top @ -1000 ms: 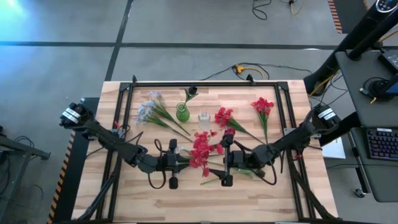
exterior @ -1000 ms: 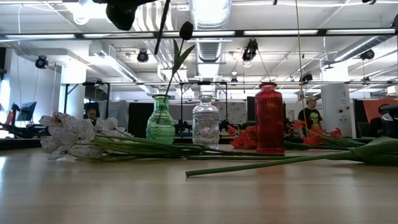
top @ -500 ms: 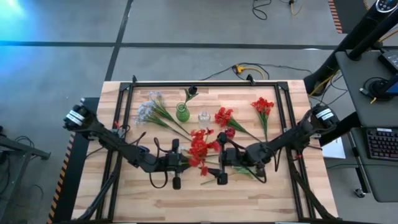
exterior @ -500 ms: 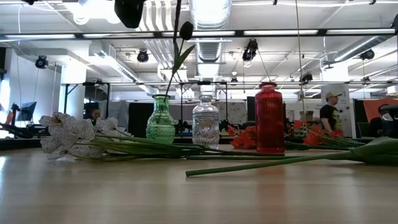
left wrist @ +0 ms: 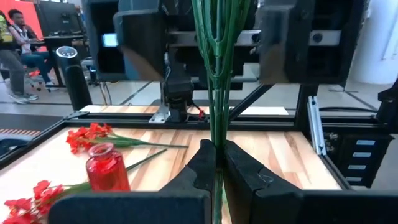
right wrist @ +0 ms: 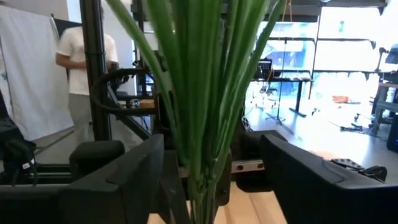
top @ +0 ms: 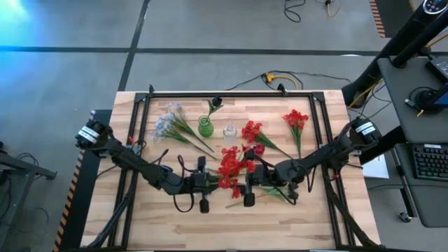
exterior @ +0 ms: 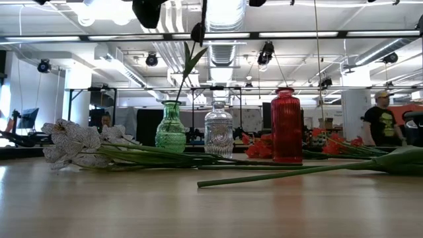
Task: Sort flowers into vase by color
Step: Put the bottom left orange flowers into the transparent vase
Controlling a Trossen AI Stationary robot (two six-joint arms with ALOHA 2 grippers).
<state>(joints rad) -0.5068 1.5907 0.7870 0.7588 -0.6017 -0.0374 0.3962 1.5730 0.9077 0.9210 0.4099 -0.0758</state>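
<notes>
Task progress: early. One dark-budded stem [top: 213, 105] stands in the green vase [top: 205, 127]; the clear vase [top: 229, 131] and the red vase [exterior: 286, 125] look empty.
Left to sort, blue-white: two pale sprays lie flat on the table [top: 308, 217] beside the green vase.
Left to sort, red: two red sprays [top: 295, 120] lie on the right half of the table; a loose green stem [exterior: 284, 173] lies in front of the vases in the low view.
Flower in hand: a red spray [top: 228, 166] is held above the table's middle, between the two arms, near the red vase.
Left gripper [left wrist: 216, 163]: fingers pressed together on the green stems of the red spray, which run upright through the pinch.
Right gripper [right wrist: 199, 168]: fingers spread on either side of the same stems; contact cannot be told from the wrist view.
Judgement: a hand-over between arms appears to be under way; the spray is not yet in any vase.
</notes>
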